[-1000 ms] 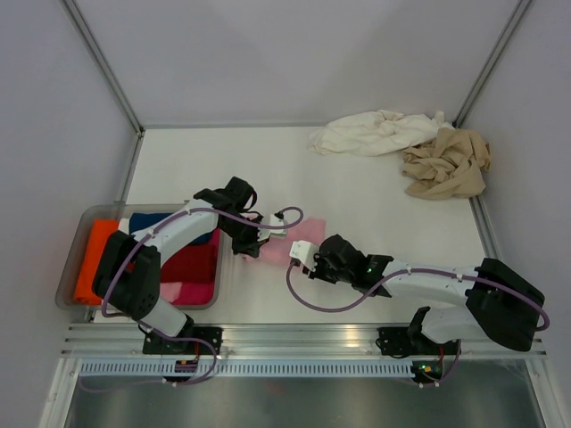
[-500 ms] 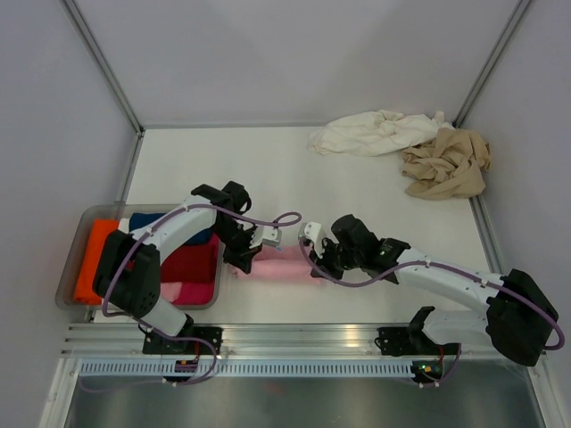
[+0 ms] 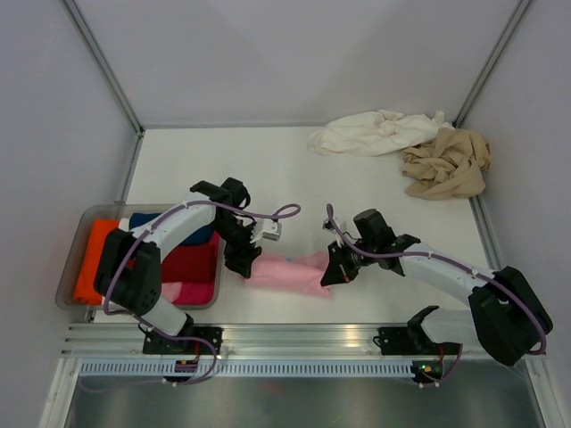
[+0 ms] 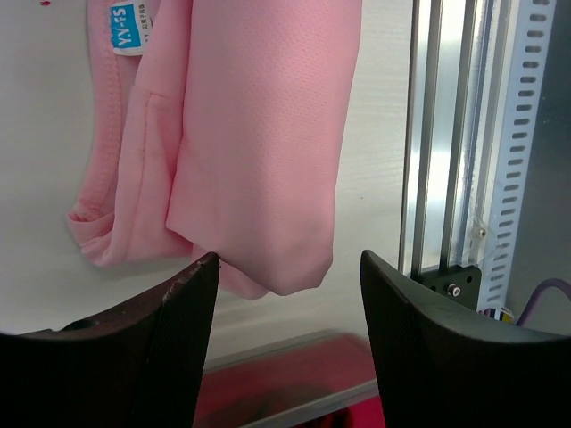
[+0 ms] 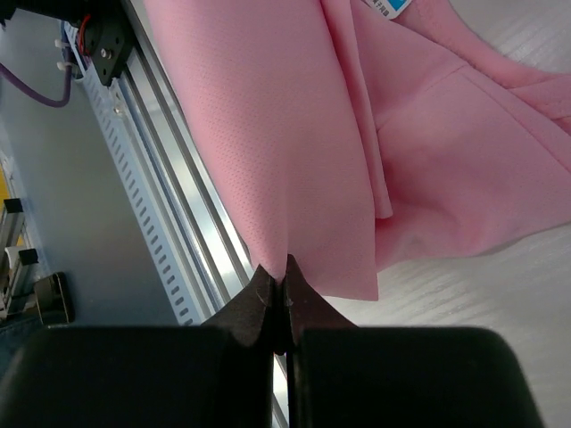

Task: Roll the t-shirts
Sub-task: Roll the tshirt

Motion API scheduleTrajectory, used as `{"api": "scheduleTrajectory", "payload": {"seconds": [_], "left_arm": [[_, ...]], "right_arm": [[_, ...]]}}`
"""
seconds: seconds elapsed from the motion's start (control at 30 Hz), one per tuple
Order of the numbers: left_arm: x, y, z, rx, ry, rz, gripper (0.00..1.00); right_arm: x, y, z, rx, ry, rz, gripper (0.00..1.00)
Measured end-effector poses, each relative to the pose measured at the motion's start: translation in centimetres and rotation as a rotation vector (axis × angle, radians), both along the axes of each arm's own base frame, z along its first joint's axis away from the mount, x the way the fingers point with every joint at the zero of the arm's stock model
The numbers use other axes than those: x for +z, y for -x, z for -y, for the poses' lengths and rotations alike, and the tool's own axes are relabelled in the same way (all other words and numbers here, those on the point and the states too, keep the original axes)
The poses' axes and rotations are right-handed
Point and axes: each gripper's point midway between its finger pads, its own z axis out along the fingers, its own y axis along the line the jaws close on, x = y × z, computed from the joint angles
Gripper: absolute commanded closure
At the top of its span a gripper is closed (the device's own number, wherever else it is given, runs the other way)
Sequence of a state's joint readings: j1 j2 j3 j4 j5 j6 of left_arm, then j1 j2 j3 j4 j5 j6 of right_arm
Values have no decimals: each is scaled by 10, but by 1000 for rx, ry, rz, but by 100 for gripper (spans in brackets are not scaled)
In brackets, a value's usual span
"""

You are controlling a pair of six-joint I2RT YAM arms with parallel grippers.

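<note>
The light pink t-shirt (image 3: 287,272) lies bunched lengthwise on the table between the two arms. My left gripper (image 3: 247,264) hovers over its left end with the jaws open; in the left wrist view the shirt (image 4: 259,134) hangs just past the left gripper (image 4: 287,259) and touches neither finger. My right gripper (image 3: 335,270) is shut on the shirt's right end; the right wrist view shows the right gripper (image 5: 281,267) pinching a fold of the pink cloth (image 5: 294,134). The cream-white t-shirt (image 3: 375,132) and tan-beige t-shirt (image 3: 446,165) lie crumpled at the back right.
A clear grey tray (image 3: 73,259) at the left holds folded red, orange, blue and pink cloth. The metal rail (image 3: 294,339) runs along the near table edge, close under the pink shirt. Grey walls enclose the table on three sides.
My left gripper has opened and let go of the pink shirt. My right gripper closed on the shirt's right end and lifted it a little.
</note>
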State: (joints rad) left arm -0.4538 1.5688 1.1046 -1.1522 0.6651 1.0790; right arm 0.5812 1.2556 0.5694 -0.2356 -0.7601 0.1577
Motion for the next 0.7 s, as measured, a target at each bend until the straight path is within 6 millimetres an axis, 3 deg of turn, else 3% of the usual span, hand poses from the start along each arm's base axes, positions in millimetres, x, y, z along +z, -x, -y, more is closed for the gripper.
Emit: {"api": "scheduleTrajectory", "payload": {"seconds": [0.13, 0.17, 0.2, 0.27, 0.33, 0.47, 0.6, 0.7], "left_arm": [[-3, -9, 7, 69, 2, 1, 34], [-5, -12, 8, 86, 0, 4, 42], [-8, -13, 9, 102, -3, 3, 68], [-14, -15, 10, 125, -14, -6, 90], [-18, -12, 10, 121, -22, -24, 97], [-11, 7, 8, 66, 1, -92, 98], [0, 31, 5, 38, 5, -209, 95], [-5, 26, 5, 67, -15, -215, 85]], "right_arm": [[3, -5, 0, -21, -28, -14, 100], [3, -6, 1, -26, -31, -13, 100], [2, -7, 1, -27, -30, -14, 100], [-2, -7, 3, -29, -21, -25, 100], [-5, -5, 4, -27, -11, -40, 100], [-3, 7, 4, -2, -15, -90, 100], [15, 22, 2, 32, -73, -137, 100], [21, 23, 1, 27, -103, -172, 100]]}}
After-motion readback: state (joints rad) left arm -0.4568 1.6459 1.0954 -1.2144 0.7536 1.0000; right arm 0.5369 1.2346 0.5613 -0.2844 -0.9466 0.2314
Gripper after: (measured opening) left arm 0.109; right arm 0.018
